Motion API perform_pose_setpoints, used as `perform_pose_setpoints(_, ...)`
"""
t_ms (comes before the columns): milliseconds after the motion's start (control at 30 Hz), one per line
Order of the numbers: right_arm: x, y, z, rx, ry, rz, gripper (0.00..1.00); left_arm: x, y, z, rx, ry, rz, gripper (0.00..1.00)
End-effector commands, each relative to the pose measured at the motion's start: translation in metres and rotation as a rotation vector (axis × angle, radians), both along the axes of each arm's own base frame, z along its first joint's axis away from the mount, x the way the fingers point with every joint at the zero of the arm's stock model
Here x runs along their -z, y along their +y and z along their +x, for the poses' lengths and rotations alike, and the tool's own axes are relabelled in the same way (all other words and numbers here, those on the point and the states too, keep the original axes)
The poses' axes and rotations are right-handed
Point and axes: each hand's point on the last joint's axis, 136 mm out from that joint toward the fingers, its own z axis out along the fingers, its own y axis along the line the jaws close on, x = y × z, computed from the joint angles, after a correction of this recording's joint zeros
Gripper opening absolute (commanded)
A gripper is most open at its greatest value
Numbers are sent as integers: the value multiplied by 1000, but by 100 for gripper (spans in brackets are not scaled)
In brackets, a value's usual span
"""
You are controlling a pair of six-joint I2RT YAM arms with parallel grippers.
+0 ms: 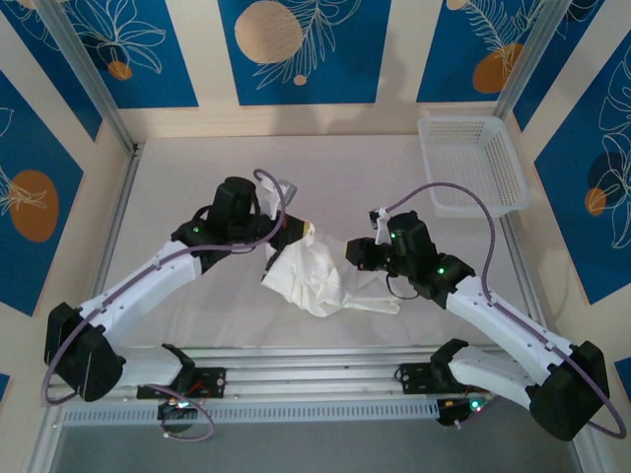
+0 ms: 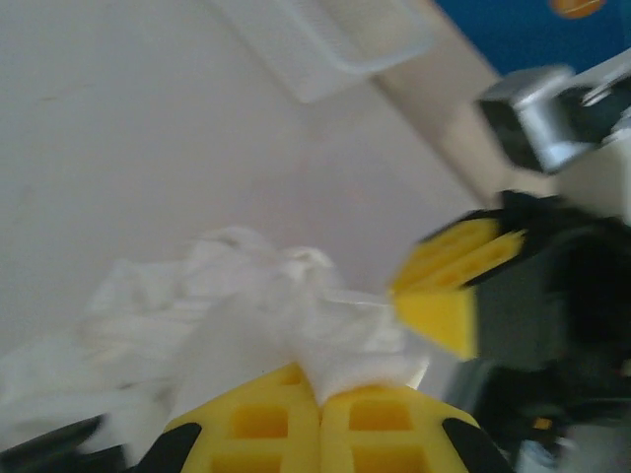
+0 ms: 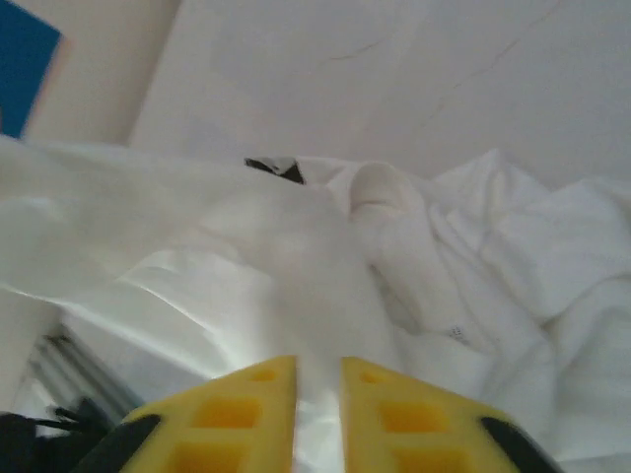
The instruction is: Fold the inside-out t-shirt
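The inside-out t-shirt (image 1: 314, 276) lies crumpled in a white heap at the middle of the table. My left gripper (image 1: 294, 235) is at its far end. In the left wrist view its yellow jaws (image 2: 320, 394) are pressed together on a fold of the shirt (image 2: 296, 325). My right gripper (image 1: 352, 252) is at the heap's right side. In the right wrist view its jaws (image 3: 317, 394) stand a little apart, with shirt fabric (image 3: 325, 256) running loosely between them. The right gripper's fingers (image 2: 449, 286) also appear in the left wrist view.
A white plastic lattice basket (image 1: 473, 163) stands at the back right of the table (image 1: 177, 187); the left wrist view catches it too (image 2: 325, 39). Metal frame rails run along the left, right and near edges. Both arms angle inward toward the shirt.
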Motion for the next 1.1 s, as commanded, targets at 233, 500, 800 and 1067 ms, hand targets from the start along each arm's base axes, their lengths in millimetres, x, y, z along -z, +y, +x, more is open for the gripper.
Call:
perform_pose_setpoints(233,-36,45,-23,-232,-216,160,66,-14,-13,-12,89,147,-103,0)
perform_pose_setpoints(500,-18,11,35,79,-328,-141,66,-25,-16,-14,108,136,-136,0)
perform_pose_setpoints(800,46,8,13,122,154,-78,56,-30,-9,-17,97,99,-111,0)
perform_pose_setpoints(1067,85,-24,-42,181,465,170,51,-24,-8,-18,92,107,-113,0)
